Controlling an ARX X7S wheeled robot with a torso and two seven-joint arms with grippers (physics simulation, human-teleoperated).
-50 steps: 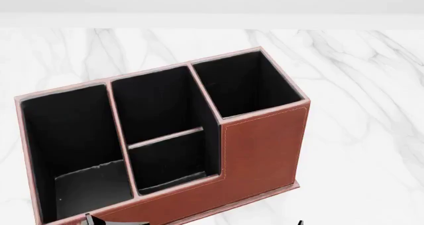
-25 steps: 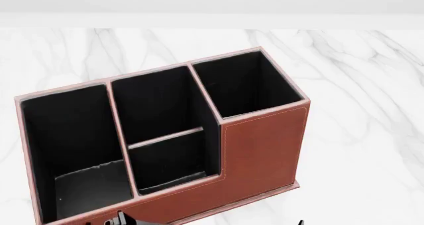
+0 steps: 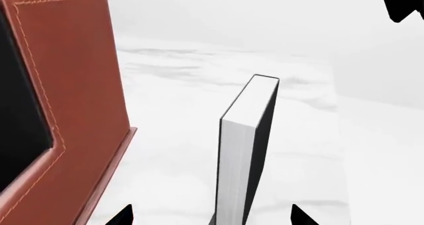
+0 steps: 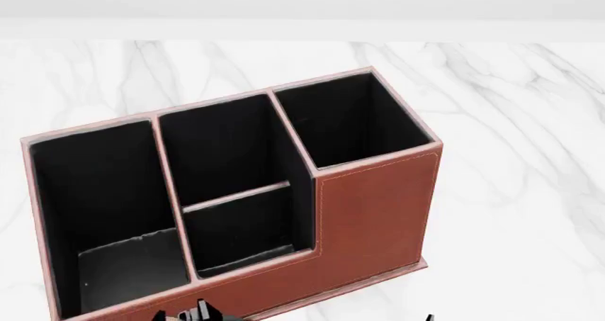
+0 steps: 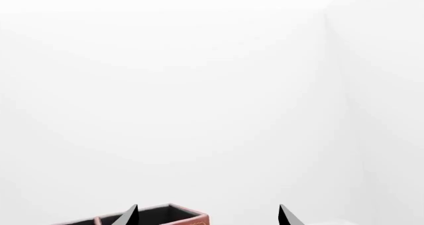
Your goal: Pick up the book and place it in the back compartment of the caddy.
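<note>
The black book (image 3: 244,150) with its white page edge stands upright on the marble top, just beside the caddy's (image 3: 73,111) brown wall, in the left wrist view. My left gripper (image 3: 210,216) is open, one fingertip on each side of the book, not touching it. In the head view the caddy (image 4: 373,215) fills the middle. Its front compartment (image 4: 241,229) is the small low pocket in front of the thin divider, and it is empty. The book is hidden in the head view. My left gripper (image 4: 198,312) shows at the bottom edge. My right gripper (image 5: 206,217) is open and empty.
The white marble table (image 4: 529,158) runs around the caddy, with its far edge against a pale wall. The tall square pocket (image 4: 345,115) and the long pocket (image 4: 95,207) are empty. A caddy corner (image 5: 176,216) shows in the right wrist view.
In the head view my left gripper has slid to the right along the bottom edge, below the caddy's front wall. The caddy has not moved.
</note>
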